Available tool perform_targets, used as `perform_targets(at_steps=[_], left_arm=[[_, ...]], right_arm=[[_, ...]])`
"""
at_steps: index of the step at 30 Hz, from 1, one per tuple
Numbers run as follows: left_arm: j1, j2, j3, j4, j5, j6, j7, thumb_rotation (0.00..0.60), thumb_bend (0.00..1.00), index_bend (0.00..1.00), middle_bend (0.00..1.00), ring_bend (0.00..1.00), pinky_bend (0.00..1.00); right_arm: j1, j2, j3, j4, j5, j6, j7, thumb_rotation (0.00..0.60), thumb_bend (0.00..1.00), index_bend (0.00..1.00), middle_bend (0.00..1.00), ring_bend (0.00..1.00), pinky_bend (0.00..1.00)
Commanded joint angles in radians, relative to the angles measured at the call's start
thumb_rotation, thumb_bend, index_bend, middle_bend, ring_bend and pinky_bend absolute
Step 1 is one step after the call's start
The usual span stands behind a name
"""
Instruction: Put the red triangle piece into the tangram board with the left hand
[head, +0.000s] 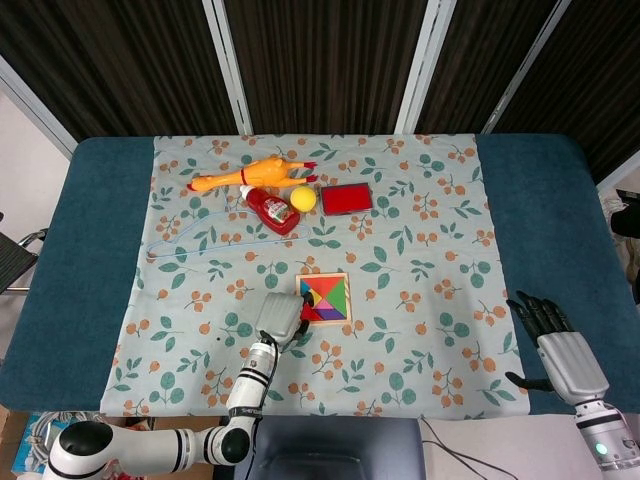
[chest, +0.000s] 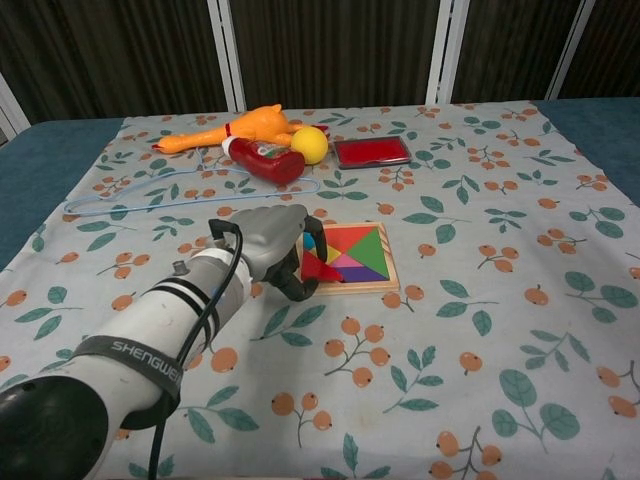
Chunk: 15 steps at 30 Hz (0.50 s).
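The wooden tangram board (head: 330, 321) (chest: 391, 262) lies near the middle of the floral cloth, filled with coloured pieces except at its left side. My left hand (head: 280, 317) (chest: 264, 243) is at the board's left edge and pinches the red triangle piece (chest: 321, 269) (head: 303, 326) in its dark fingertips. The piece hangs tilted over the board's front-left corner; whether it touches the board I cannot tell. My right hand (head: 553, 345) rests at the table's front right, fingers spread, holding nothing, and shows only in the head view.
At the back of the cloth are an orange rubber chicken (head: 250, 176) (chest: 235, 130), a red bottle (head: 272, 208) (chest: 265, 158), a yellow ball (head: 303, 198) (chest: 310, 145) and a red flat case (head: 346, 198) (chest: 371, 151). A blue cord (head: 200, 240) (chest: 150, 200) loops at the left.
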<state>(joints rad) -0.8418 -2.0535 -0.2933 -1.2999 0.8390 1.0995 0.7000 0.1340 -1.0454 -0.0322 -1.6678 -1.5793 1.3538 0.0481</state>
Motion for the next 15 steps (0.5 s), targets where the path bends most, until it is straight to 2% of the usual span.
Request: perform_targets(at_steps=[1, 15], left_arm=[[0.000, 0.000, -0.001, 0.000, 0.001, 0.001, 0.000, 0.600, 0.39, 0.40, 1.00, 1.00, 1.00], [0.001, -0.001, 0.001, -0.004, 0.002, 0.004, -0.001, 0.600, 0.39, 0.39, 1.00, 1.00, 1.00]], right_arm=[[0.000, 0.000, 0.000, 0.000, 0.000, 0.000, 0.000, 0.600, 0.15, 0.00, 0.00, 0.00, 0.00], [-0.001, 0.001, 0.000, 0.001, -0.004, 0.003, 0.002, 0.600, 0.15, 0.00, 0.00, 0.00, 0.00]])
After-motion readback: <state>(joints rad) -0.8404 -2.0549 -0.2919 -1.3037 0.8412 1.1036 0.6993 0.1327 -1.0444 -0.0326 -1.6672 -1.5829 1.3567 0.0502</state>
